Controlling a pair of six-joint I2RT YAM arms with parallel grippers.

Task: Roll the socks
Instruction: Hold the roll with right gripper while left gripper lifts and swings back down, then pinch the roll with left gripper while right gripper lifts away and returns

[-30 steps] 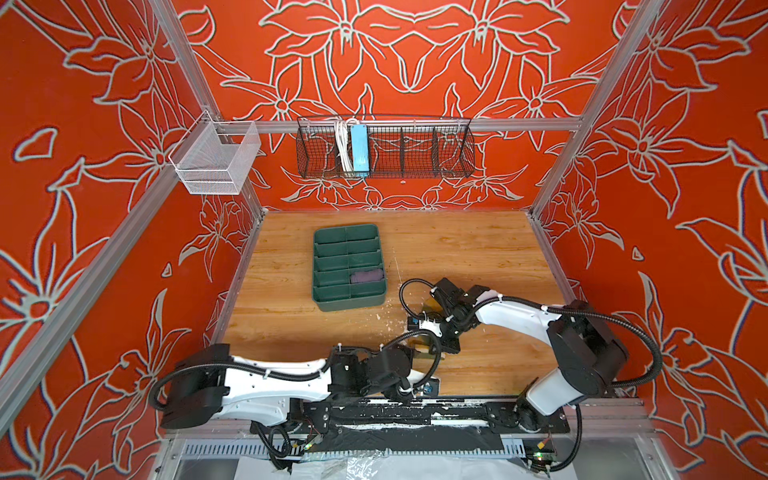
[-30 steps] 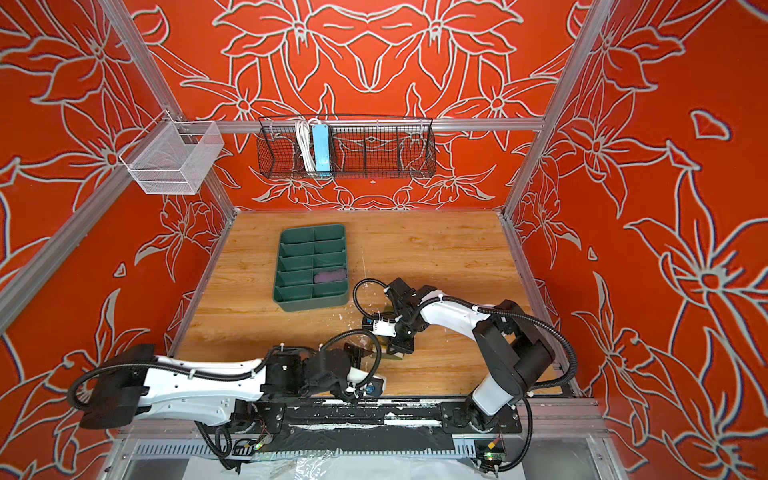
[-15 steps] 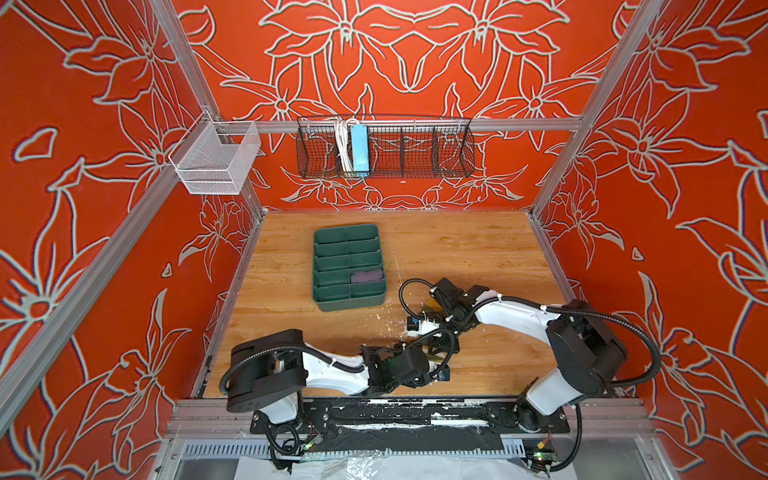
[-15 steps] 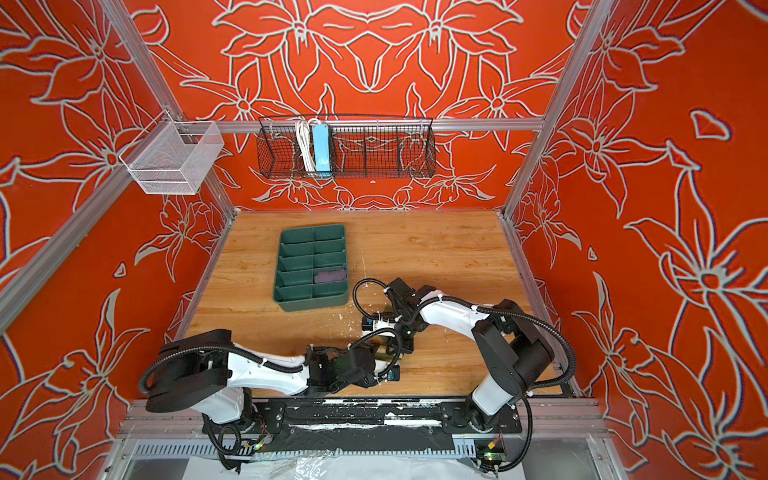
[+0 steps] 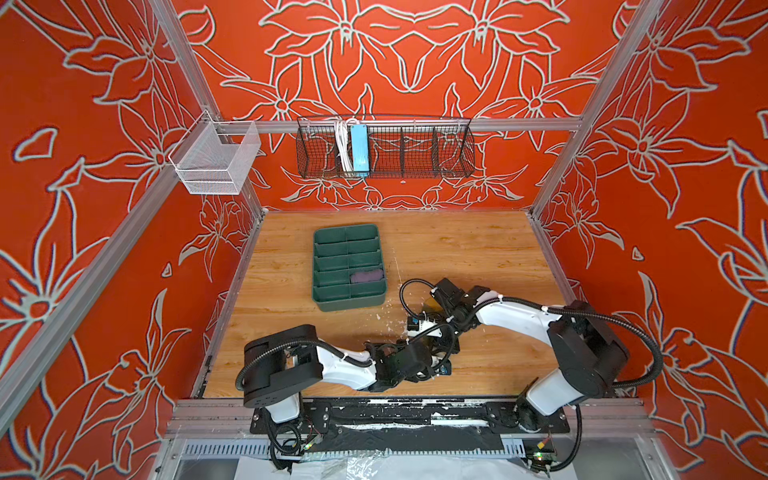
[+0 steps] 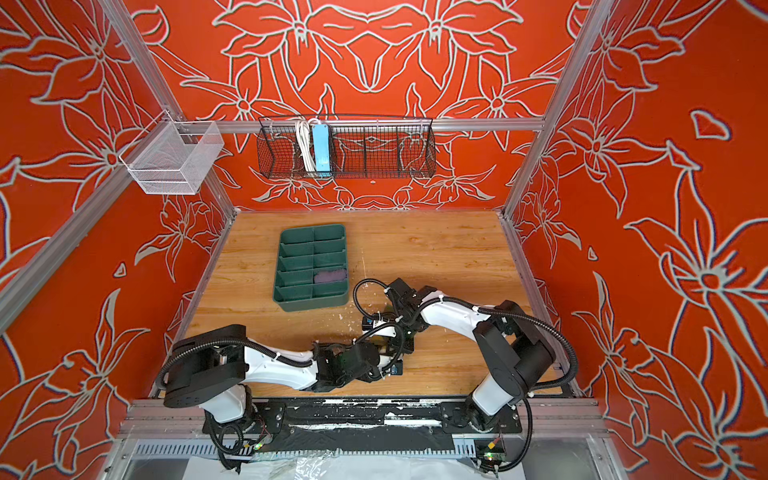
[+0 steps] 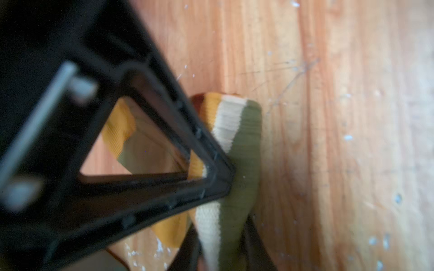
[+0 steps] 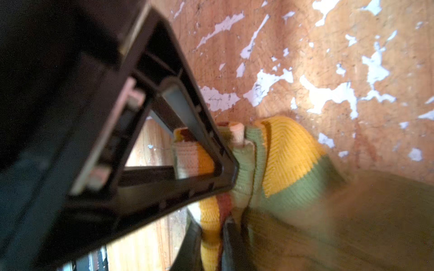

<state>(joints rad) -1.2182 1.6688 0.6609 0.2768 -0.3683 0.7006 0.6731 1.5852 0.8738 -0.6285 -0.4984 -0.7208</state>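
Observation:
An olive green sock (image 7: 244,140) with cream stripe and mustard parts lies bunched on the wooden table (image 5: 457,249). In the left wrist view my left gripper (image 7: 220,255) is shut on its olive and cream band. My right gripper (image 8: 211,246) is shut on a mustard and brown-striped fold of the same sock (image 8: 288,150). In both top views the two grippers (image 5: 436,359) (image 5: 446,338) meet low at the table's front middle and hide that sock. The purple sock (image 5: 365,275) (image 6: 329,275) lies rolled in a right-hand compartment of the dark green tray (image 5: 349,302).
The tray (image 6: 309,305) stands left of centre, just behind the grippers. A black wire basket (image 5: 384,151) with a blue power strip hangs on the back wall. A white mesh basket (image 5: 214,166) hangs on the left rail. White flaked patches (image 8: 328,93) mark the wood.
My left arm moved a little further in at the middle and is now shut on the olive sock. The right arm stayed put, still gripping.

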